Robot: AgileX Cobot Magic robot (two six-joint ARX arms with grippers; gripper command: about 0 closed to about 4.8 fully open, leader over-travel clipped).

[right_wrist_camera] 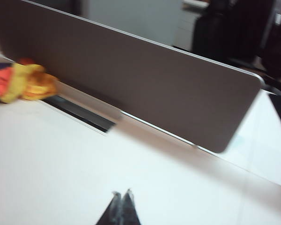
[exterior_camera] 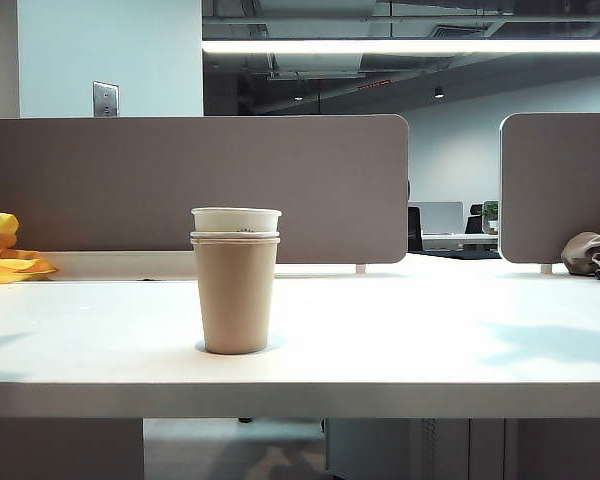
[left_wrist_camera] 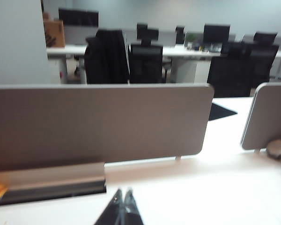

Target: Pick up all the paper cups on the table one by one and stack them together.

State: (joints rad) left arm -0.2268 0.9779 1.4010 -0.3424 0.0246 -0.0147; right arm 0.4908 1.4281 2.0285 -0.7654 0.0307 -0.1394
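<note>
Left gripper (left_wrist_camera: 122, 199) and right gripper (right_wrist_camera: 121, 199) both pinched closed, empty, raised over bare table (exterior_camera: 430, 340) — neither near the paper cups (exterior_camera: 236, 280), which sit nested mid-table, white inside brown. Stacking looks done — nothing left loose.

Left gripper (left_wrist_camera: 122, 206): dark jaws pressed together, empty, above the white flat surface (left_wrist_camera: 201, 187). Beyond, a long grey fabric partition panel (left_wrist_camera: 98, 124); black office chairs (left_wrist_camera: 145, 61) behind it.
</note>
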